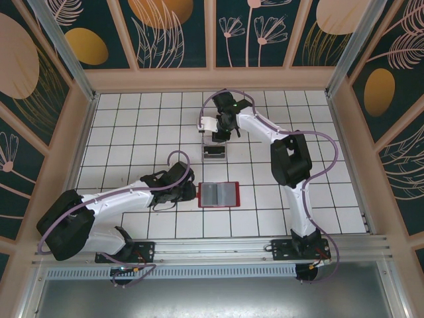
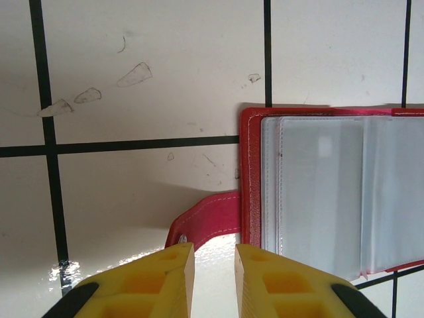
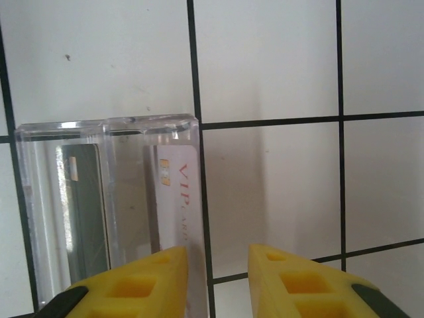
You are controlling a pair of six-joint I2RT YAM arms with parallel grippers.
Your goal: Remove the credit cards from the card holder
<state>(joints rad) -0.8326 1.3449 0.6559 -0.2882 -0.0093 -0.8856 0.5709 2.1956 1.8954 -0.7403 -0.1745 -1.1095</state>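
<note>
The red card holder (image 1: pixel 218 194) lies open and flat on the white tiled table (image 1: pixel 132 126), near the middle and toward the near edge. In the left wrist view the card holder (image 2: pixel 250 172) shows its red border around clear plastic sleeves over a greyish inside. Whether a card sits in those sleeves cannot be told. Its red closing tab (image 2: pixel 207 218) sticks out from the left edge, flat on the table.

The left gripper (image 1: pixel 190 193) sits low just beside the card holder's left edge. From the wrist camera, the left gripper (image 2: pixel 214 257) has its yellow fingers (image 2: pixel 165 278) slightly parted with a narrow gap and nothing between them. The tab lies just beyond the fingertips, and whether they touch it cannot be told.

Farther back, a clear plastic box (image 1: pixel 214 152) rests on the table, well apart from the card holder. The right gripper (image 1: pixel 217 136) hangs over its far side. In the right wrist view the right gripper (image 3: pixel 218 260) is spread, empty, with one yellow finger (image 3: pixel 142 285) in front of the box's right end and the other over bare tile. Credit cards (image 3: pixel 89 205) show through the clear plastic box (image 3: pixel 40 199): a dark card to the left and a white card (image 3: pixel 177 199) with red "VIP" lettering to the right.
</note>
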